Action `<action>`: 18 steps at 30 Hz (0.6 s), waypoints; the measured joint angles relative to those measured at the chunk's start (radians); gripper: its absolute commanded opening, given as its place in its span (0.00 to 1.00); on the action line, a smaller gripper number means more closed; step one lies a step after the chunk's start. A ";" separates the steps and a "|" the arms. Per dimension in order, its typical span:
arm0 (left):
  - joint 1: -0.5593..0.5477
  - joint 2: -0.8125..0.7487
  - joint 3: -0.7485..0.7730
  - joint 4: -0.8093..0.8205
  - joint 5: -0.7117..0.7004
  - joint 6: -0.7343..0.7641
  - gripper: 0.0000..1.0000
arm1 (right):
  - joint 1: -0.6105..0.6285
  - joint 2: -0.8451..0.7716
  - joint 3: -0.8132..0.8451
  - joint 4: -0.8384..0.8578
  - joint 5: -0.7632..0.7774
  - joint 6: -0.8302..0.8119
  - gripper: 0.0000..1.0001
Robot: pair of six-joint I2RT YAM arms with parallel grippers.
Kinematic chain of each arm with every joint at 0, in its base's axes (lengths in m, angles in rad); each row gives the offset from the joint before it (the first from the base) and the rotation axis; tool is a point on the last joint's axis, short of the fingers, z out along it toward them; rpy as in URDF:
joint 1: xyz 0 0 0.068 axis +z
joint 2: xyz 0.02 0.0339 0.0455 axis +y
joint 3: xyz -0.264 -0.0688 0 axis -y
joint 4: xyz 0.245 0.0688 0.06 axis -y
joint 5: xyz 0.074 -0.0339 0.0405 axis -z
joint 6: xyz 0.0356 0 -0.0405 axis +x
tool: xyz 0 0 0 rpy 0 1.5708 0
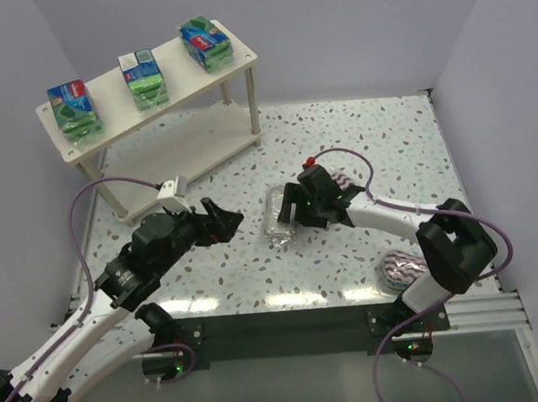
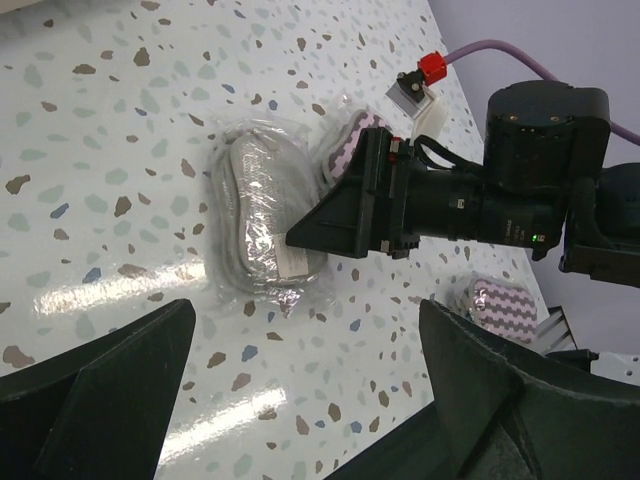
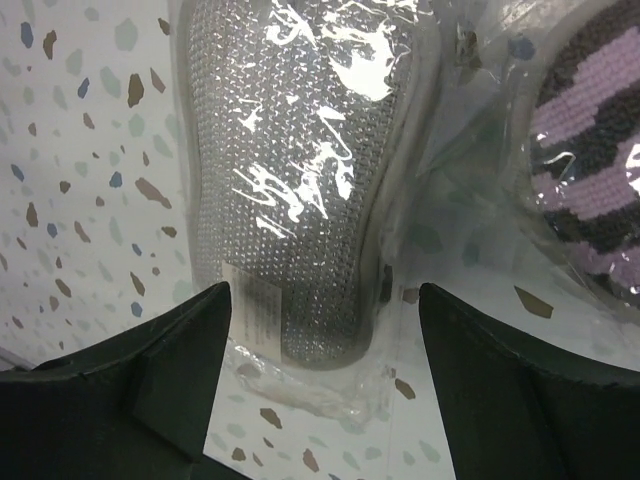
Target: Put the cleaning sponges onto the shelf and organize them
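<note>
Roughly half done. The shelf (image 1: 109, 92) sits at 10 o'clock on the table (image 1: 366, 128). Its top board carries three green-and-blue sponges in a row: left pack (image 1: 75, 110), middle pack (image 1: 143, 78), right pack (image 1: 205, 43). Three to go, all down on the table: silvery pack (image 1: 278, 221) dead centre, one striped pad (image 1: 349, 183) just beside it toward 2 o'clock and half hidden by the right arm, second pad (image 1: 402, 267) well apart at 4 o'clock by that arm's base. Right gripper (image 1: 293, 210) is over the silvery pack, so I'd judge that one is the step in hand. Left gripper (image 1: 226, 219) hangs at 9 o'clock from the pack, carrying nothing. Overhead gives layout only; can't read either set of fingers from it. Right wrist camera fills that in: fingers (image 3: 180, 350) spread wide, straddling the near end of the silvery pack, not pinching it. Whether the tips touch the wrap I can't tell. It also shows the striped pad's clear wrap lying against the silvery pack's wrap, a likely snag risk on the lift. Left wrist camera shows its own fingers (image 2: 110, 370) spread with nothing between. It also gives a side look at the right gripper nosed down at the pack's end, plus both pads. The shelf is out of both wrist views, bar a sliver of its edge in the left one.
</note>
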State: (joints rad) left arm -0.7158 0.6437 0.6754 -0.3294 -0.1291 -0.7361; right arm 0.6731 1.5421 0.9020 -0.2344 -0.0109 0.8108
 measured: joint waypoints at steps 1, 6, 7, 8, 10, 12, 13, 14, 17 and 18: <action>0.000 0.001 0.004 -0.005 -0.002 0.000 1.00 | 0.001 0.018 0.006 0.010 0.000 0.000 0.77; 0.000 0.061 0.022 -0.046 -0.011 0.000 1.00 | 0.003 0.068 0.014 0.054 -0.002 0.018 0.45; 0.000 0.077 0.020 -0.054 -0.010 0.000 1.00 | 0.003 0.070 0.014 0.064 -0.003 0.022 0.40; 0.000 0.088 0.015 -0.056 -0.010 0.000 1.00 | 0.003 0.071 0.014 0.074 -0.003 0.029 0.36; 0.000 0.098 -0.014 -0.047 -0.006 -0.003 1.00 | 0.003 0.066 0.010 0.098 -0.004 0.039 0.27; 0.000 0.095 -0.063 -0.031 0.002 -0.011 1.00 | 0.003 0.049 -0.010 0.123 -0.003 0.049 0.23; 0.000 0.093 -0.098 -0.006 0.010 -0.016 1.00 | 0.003 0.037 -0.026 0.132 -0.006 0.055 0.23; 0.000 0.095 -0.132 0.011 0.021 -0.029 1.00 | 0.003 0.019 -0.047 0.141 -0.008 0.063 0.23; 0.000 0.119 -0.231 0.077 0.050 -0.065 1.00 | 0.003 -0.044 -0.126 0.166 -0.013 0.098 0.23; 0.000 0.136 -0.263 0.102 0.060 -0.079 1.00 | 0.003 -0.068 -0.157 0.175 -0.016 0.116 0.23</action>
State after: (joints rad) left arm -0.7158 0.7799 0.4122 -0.2276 -0.0696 -0.8154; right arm 0.6758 1.4742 0.7452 -0.0597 -0.0265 0.9272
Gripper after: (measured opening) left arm 0.997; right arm 0.243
